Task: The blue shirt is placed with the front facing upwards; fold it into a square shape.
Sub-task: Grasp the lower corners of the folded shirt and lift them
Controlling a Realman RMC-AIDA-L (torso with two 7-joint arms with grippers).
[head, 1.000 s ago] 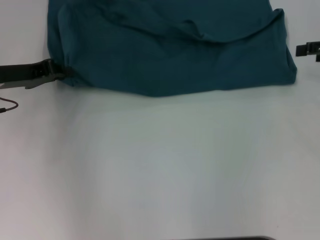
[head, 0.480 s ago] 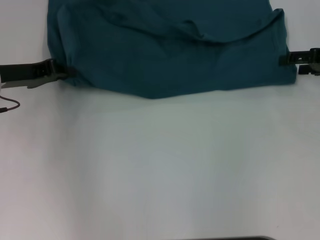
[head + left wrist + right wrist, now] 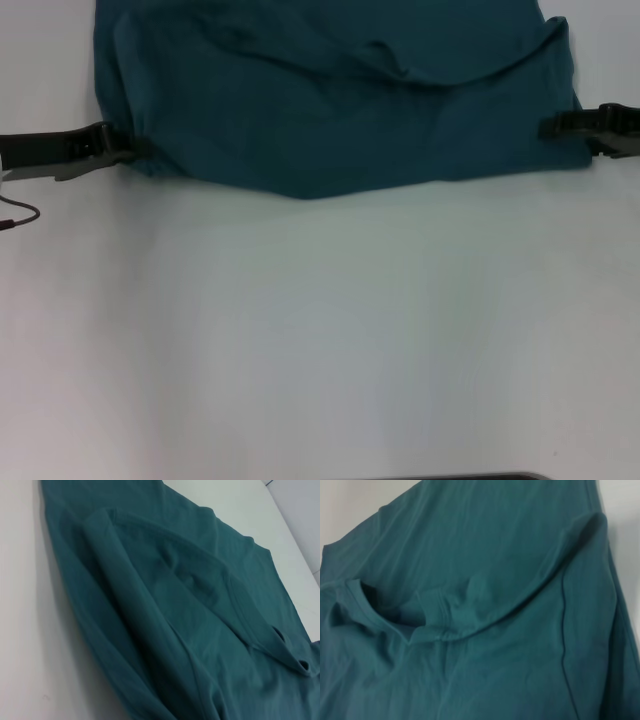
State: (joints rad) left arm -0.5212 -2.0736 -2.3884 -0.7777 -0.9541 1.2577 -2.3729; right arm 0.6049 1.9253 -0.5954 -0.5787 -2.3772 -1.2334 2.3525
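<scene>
The blue shirt [image 3: 340,100] lies bunched across the far part of the white table [image 3: 320,330], plain teal side up, with folds and a hem ridge running through it. My left gripper [image 3: 128,150] reaches in from the left and is shut on the shirt's near left corner. From the right, my right gripper [image 3: 552,128] has its fingers open around the shirt's near right corner. Both wrist views are filled by the shirt's cloth [image 3: 190,610] [image 3: 470,580], showing layered folds and seams; neither shows its own fingers.
A thin dark cable [image 3: 18,215] loops at the left edge below the left arm. A dark strip [image 3: 450,476] shows at the bottom edge of the head view. White tabletop stretches from the shirt's near edge toward me.
My right gripper has moved left from the right edge onto the shirt's near right corner. The left gripper has stayed in place at the left corner.
</scene>
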